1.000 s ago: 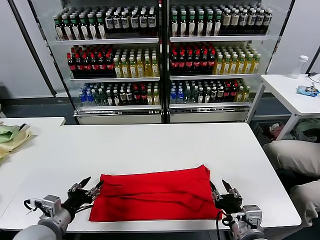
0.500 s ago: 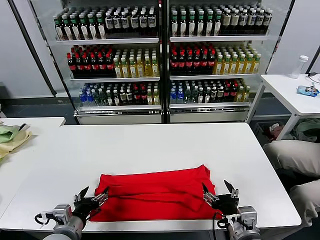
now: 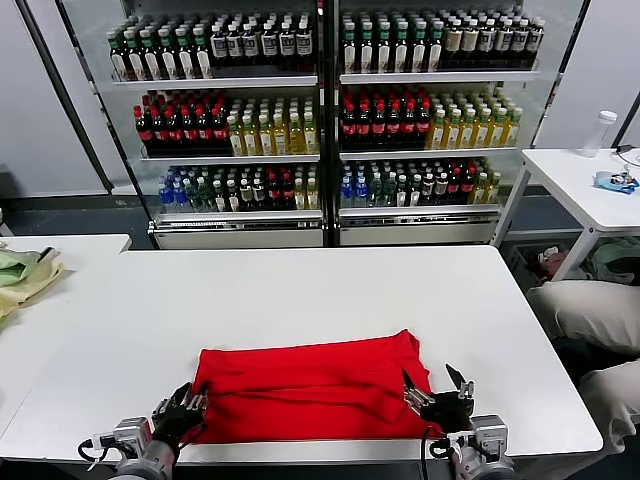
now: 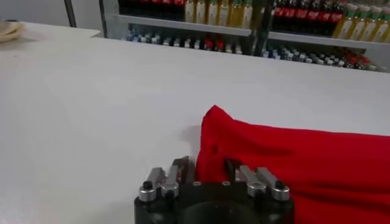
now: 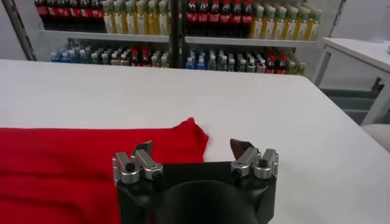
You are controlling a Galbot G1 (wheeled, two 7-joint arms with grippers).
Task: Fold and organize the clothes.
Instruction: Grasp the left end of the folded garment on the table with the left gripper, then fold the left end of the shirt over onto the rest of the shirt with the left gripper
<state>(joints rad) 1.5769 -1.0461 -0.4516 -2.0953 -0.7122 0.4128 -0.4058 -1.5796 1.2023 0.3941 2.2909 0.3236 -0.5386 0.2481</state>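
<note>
Centrally, white table (image 3: 300, 290) bears red T-shirt (image 3: 310, 390); left hand (image 3: 183, 408) closing on edge, right hand (image 3: 436, 392) open.

left arm: low at the near table edge, on the robot's left
left gripper (image 3: 186, 405): fingers partly drawn in, fabric between them
right arm: low at the near edge, on the right
right gripper (image 3: 432, 388): fingers spread wide, nothing held

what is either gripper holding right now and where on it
The left gripper is closing on the middle of the left edge of the bright red cotton T-shirt; the right gripper is open, holding nothing.
</note>
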